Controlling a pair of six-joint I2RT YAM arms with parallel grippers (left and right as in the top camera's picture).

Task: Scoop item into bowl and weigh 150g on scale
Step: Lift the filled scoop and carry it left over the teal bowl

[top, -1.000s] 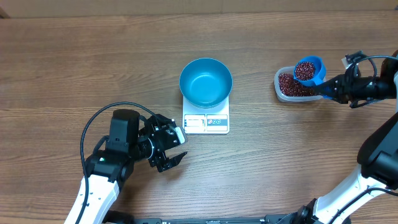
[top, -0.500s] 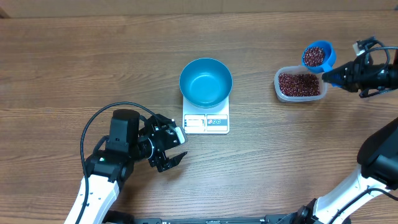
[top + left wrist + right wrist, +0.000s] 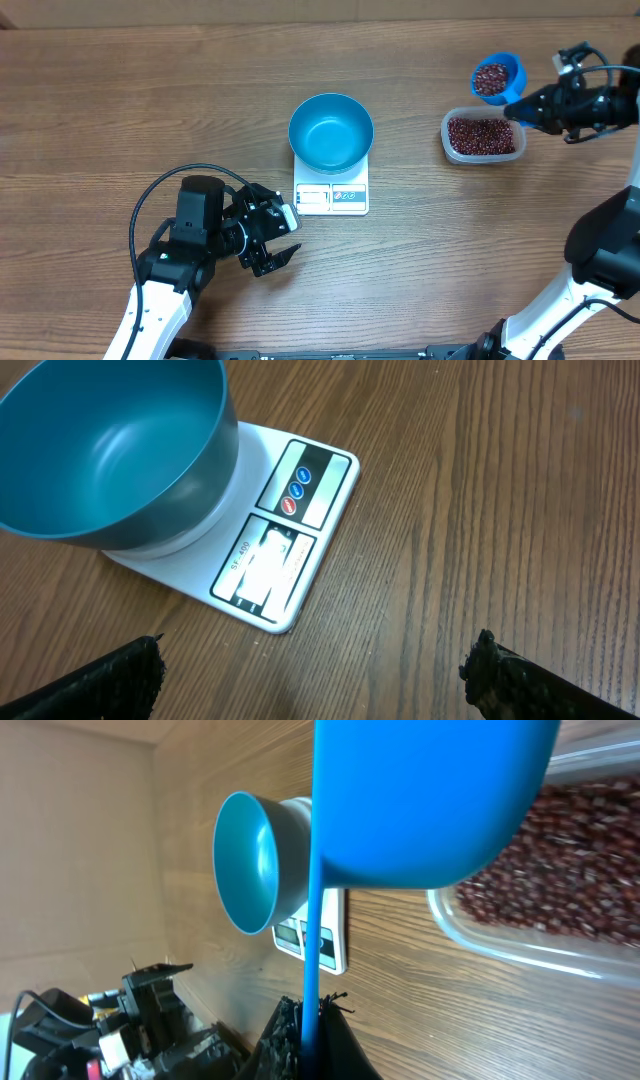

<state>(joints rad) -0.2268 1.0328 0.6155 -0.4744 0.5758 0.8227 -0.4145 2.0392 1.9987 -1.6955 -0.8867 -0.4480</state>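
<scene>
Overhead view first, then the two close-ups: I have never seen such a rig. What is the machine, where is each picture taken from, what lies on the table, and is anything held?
These are two robot arms at a wooden table, each ending in a two-finger gripper. The overhead view looks straight down from a fixed camera. The other two pictures come from cameras on the wrists, so each shows its own arm's fingers. In the middle, a teal bowl stands on a small white scale; the bowl looks empty. To the right lies a clear tub of red-brown beans. The right gripper is shut on the handle of a blue scoop, which is filled with beans and sits just past the tub's far edge. The left gripper is open, holds nothing, and faces the scale.
</scene>
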